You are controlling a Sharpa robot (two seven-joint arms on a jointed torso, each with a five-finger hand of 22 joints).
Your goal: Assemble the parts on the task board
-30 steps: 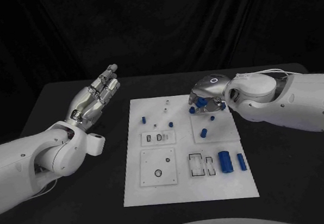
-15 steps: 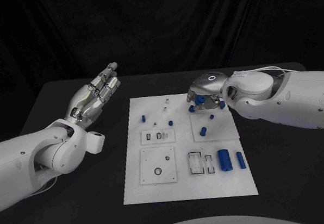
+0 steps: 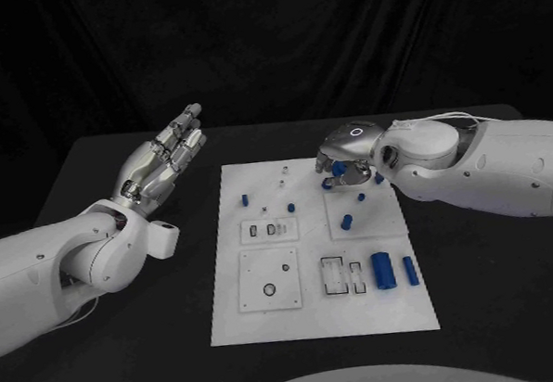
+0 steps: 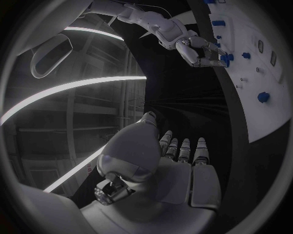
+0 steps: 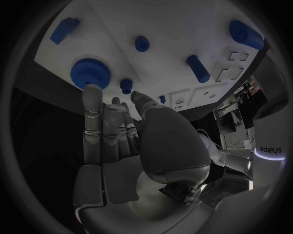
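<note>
Right hand [image 3: 348, 157] fingers [image 5: 92, 105] touching blue gear [image 5: 88, 72], blue peg [image 5: 126, 86] beside.

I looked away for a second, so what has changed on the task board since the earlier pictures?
The right hand has shifted slightly toward the robot's left over the task board's far edge, its fingers by the blue gear. No part was picked up or released. The left hand stays raised and open; the other parts lie as before.

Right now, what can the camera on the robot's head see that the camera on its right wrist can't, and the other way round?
Head view alone: the left hand raised open beside the white task board, and two blue cylinders lying near the board's front. Right wrist view alone: the teeth on the round blue gear at the tips of the right hand's fingers. Both: the right hand, the board and small blue parts on it.
</note>
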